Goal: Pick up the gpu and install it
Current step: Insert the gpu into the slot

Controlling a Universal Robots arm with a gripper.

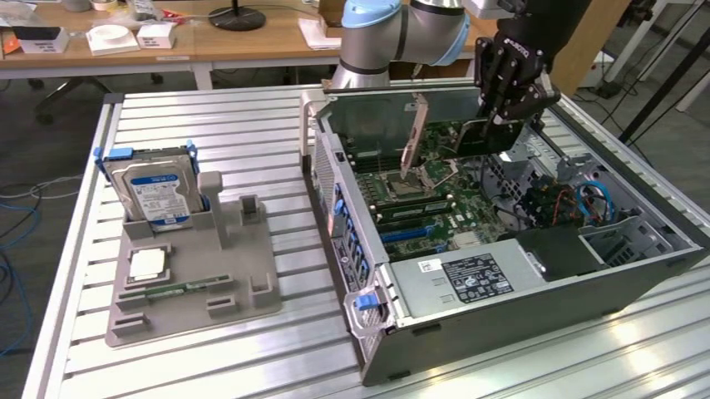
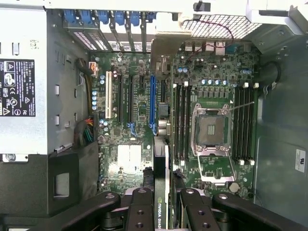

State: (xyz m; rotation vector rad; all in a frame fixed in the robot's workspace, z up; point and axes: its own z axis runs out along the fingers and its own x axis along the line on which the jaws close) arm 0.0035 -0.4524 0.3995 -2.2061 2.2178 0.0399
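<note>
Two fingers (image 2: 140, 211) of the gripper (image 1: 505, 112) clamp the gpu (image 2: 161, 192) edge-on — it hangs over the blue slot (image 2: 152, 103) in the open case (image 1: 533, 324). Met askew, that slot could jam the card's edge — or twist it in the grasp.

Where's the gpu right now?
The gpu is clamped in the gripper, over the motherboard of the open computer case, toward the exterior view's right.
</note>
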